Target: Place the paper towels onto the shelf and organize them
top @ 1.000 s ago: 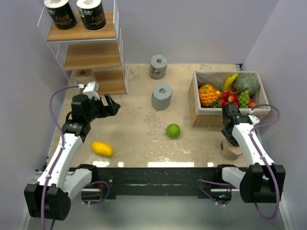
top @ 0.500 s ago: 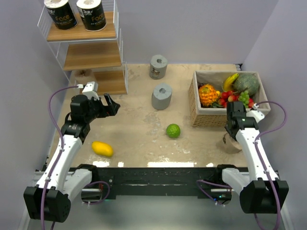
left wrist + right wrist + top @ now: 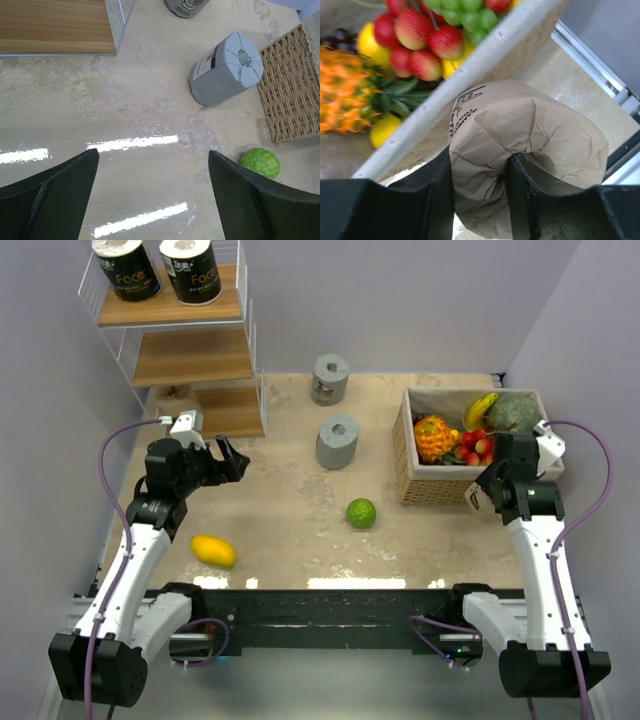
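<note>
1. From above, my left gripper (image 3: 235,460) hangs with its jaws wide apart and nothing between them, well to the left of the basket (image 3: 430,488).
2. My right gripper (image 3: 487,490) is clamped narrow on a tan roll (image 3: 476,500), just beside the basket's near right corner.
3. The shelf (image 3: 190,358) stands far to the left of the basket, in the back corner. A black roll (image 3: 125,265) and a second black roll (image 3: 190,268) stand upright side by side on its top board.
4. The near grey roll (image 3: 338,440) stands upright on the table (image 3: 290,510), just left of the basket. The far grey roll (image 3: 330,378) is further back, to the basket's rear left.
5. A green fruit (image 3: 361,512) lies off the basket's near left corner. A yellow fruit (image 3: 214,550) lies well to the left of that.
6. Through my left wrist camera, the left gripper (image 3: 154,160) shows both dark fingers spread wide over bare table. The near grey roll (image 3: 227,67) sits just left of the basket (image 3: 292,90), the green fruit (image 3: 260,162) below the basket's corner, the far grey roll (image 3: 186,6) at the top edge, and a shelf (image 3: 55,25) board at upper left.
7. Through my right wrist camera, the right gripper (image 3: 480,200) pinches the crumpled wrap of the tan roll (image 3: 535,140), one finger on each side. The roll hangs right in front of the basket (image 3: 470,65) rim, with fruit piled inside.
</note>
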You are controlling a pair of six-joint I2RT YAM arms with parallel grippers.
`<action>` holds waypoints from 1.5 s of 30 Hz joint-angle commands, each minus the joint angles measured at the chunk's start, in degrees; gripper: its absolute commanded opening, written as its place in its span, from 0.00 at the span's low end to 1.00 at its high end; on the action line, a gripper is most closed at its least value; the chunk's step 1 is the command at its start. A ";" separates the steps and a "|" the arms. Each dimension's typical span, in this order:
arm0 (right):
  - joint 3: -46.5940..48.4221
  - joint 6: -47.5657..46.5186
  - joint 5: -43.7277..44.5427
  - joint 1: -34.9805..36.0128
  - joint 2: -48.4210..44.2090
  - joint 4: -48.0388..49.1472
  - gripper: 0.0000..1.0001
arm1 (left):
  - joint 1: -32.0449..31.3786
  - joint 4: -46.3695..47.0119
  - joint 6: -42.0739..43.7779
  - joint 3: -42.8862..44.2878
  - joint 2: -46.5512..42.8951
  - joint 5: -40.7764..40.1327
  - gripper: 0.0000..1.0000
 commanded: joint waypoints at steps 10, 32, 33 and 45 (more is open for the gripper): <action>16.76 -12.40 -13.50 6.87 1.52 6.96 0.06 | -0.42 -0.92 -0.41 1.71 -4.24 -8.16 0.96; 36.18 -38.59 -24.65 57.33 44.12 37.38 0.24 | -0.24 -17.27 -16.85 7.25 -11.18 -52.20 0.98; 37.33 -40.43 -25.62 57.77 45.89 38.26 0.24 | -0.24 -17.79 -17.64 7.51 -11.45 -54.04 0.98; 41.31 -50.45 -29.85 58.91 62.08 45.89 0.27 | -0.24 -18.15 -19.40 6.37 -10.84 -54.94 0.97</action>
